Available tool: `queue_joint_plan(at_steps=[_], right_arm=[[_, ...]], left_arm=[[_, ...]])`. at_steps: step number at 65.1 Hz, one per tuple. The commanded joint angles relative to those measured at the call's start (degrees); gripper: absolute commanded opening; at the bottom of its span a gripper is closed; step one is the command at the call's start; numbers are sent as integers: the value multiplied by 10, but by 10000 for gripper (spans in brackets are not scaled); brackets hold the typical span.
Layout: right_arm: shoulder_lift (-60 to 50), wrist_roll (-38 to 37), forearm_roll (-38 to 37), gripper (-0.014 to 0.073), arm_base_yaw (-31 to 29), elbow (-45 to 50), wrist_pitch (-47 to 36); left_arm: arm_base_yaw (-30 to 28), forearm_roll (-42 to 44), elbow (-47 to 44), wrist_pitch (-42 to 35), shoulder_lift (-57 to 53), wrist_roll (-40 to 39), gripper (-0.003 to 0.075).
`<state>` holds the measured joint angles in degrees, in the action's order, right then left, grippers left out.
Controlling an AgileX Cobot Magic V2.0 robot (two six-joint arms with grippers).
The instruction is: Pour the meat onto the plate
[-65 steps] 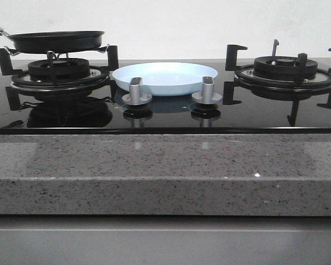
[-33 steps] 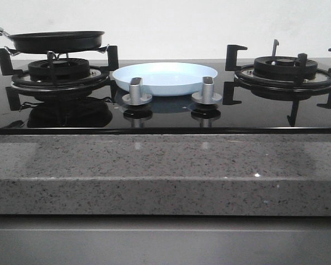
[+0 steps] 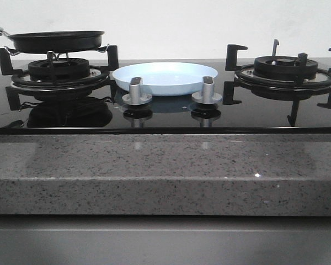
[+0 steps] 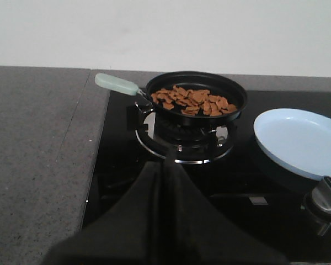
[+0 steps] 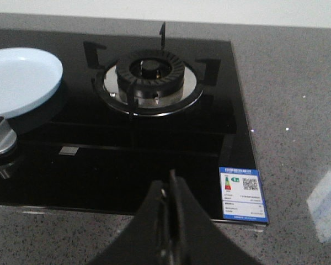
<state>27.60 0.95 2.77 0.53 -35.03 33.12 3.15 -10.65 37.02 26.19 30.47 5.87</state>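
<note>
I see the reddish-brown meat chips [image 4: 194, 101] heaped in the black round frying pan [image 4: 196, 95] on the left burner, just beside the bare pale-blue glossy plate [image 3: 165, 77]. My left hand [image 4: 163, 165] and right hand [image 5: 170, 179] are both pressed together, holding nothing.

A glossy black glass finish is shown by the hob [image 3: 165, 118]. Speckled grey stone is presented by the counter [image 3: 165, 171]. The plate [image 3: 165, 77] is glazed smooth; the knobs [image 3: 136, 91] appear brushed metal.
</note>
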Motion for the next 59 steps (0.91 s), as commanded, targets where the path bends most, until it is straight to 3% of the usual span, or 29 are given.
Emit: queue_joint_plan(at_steps=[1,24,29,37,41,44,59], right_arm=[[31,1,-2,-60,-2,-20,-37],[91,1,-2,-39,1,-20,-16],[101,1,-2,59,9,-20,-15],[108,1,-2,344,20,-20,-14],[109,1,-2,437,23,-20,-12],[113,1,1,475,25,-21,-9],[168,3,10,440,76,-90,56]], left_arm=[[-2,-6,15,-42,23,-1,-20],[-2,-7,14,-38,97,-1,-10],[-2,-7,14,-41,107,-1,81],[-2,-7,14,-41,116,-1,358],[-2,-7,14,-41,118,-1,449],[-2,-7,14,-41,119,-1,474],[-1,-7,15,-21,119,23,471]])
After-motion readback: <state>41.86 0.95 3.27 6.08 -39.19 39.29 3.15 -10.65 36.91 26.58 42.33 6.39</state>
